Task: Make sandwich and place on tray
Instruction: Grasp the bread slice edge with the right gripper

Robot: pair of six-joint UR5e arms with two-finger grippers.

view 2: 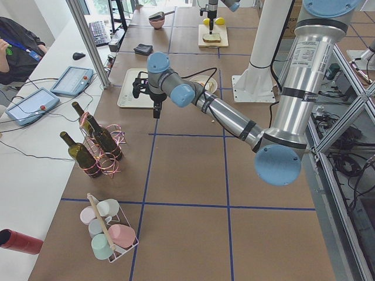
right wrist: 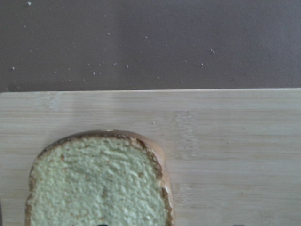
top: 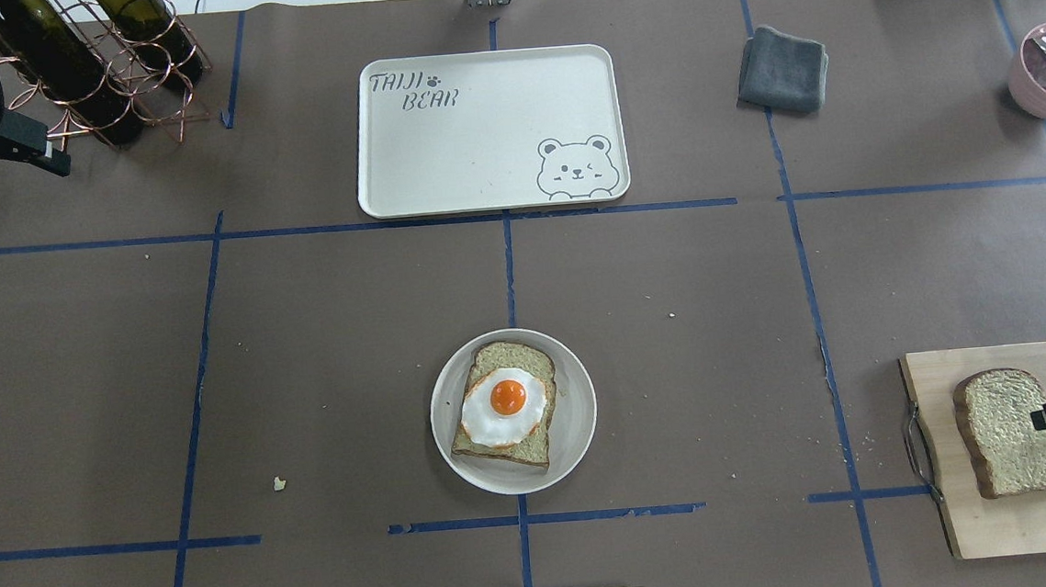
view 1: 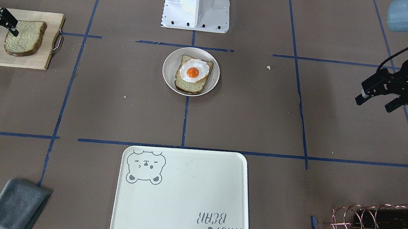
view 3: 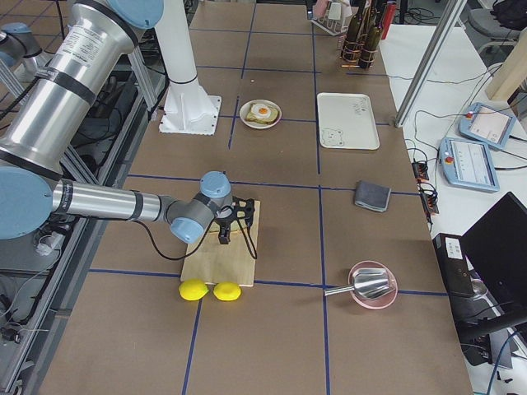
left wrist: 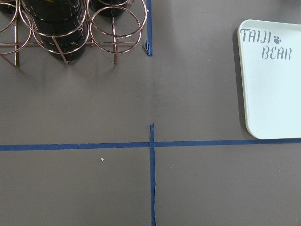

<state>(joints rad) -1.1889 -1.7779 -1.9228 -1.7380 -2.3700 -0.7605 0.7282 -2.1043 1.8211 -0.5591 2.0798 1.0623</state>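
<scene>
While the tray [top: 476, 149] lies crosswise, its lettering [top: 414, 91] reads upright from overhead

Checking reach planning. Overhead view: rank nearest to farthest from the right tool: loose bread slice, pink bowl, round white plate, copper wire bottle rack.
1. Tan bread slice with dark crust, on the pale wooden board, under the right tool.
2. Pink bowl, far right edge.
3. Round white plate, centre.
4. Copper wire bottle rack, far left corner.
</scene>
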